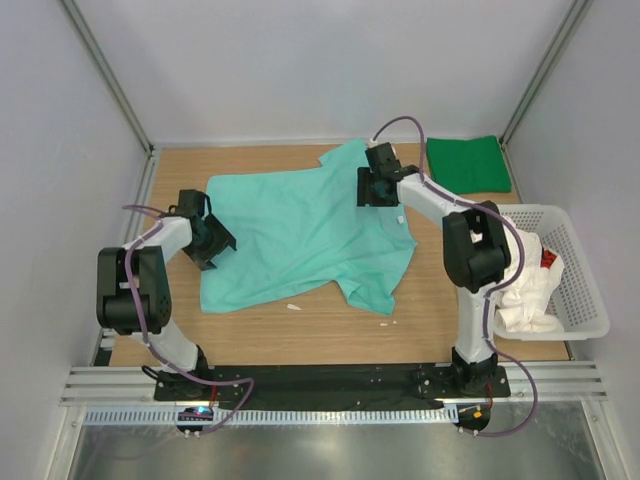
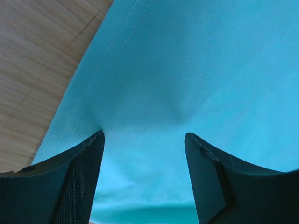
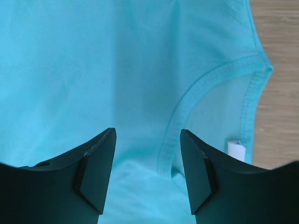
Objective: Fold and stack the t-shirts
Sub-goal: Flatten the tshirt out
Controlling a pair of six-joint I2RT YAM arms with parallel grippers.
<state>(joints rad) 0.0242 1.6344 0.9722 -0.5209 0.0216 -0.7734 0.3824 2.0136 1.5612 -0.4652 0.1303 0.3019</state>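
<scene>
The mint-teal t-shirt (image 1: 300,225) lies spread open in the middle of the wooden surface (image 1: 270,335), mostly flat, with a few soft creases and one sleeve pointing toward the near edge. Its neck opening is at the far right side.

The left end effector (image 1: 218,243) sits low at the shirt's left edge. In the left wrist view its two dark fingers (image 2: 79,177) stand wide apart over the teal cloth, just inside the stitched hem (image 2: 93,88). Nothing is caught between them.

The right end effector (image 1: 377,192) hangs over the shirt's far right part, by the neck. In the right wrist view its fingers (image 3: 93,177) are also spread, with bare cloth showing in the gap. The ribbed collar (image 3: 187,100) curves past the right-hand finger, and a small white label (image 3: 237,149) shows inside the neck opening. It grips nothing.

The dark green t-shirt (image 1: 467,163) lies folded into a neat rectangle at the far right corner of the surface, apart from the teal one.

The white t-shirt (image 1: 527,300) is bunched up in the white lattice basket (image 1: 585,290), which stands at the right edge of the surface beside the right arm.
</scene>
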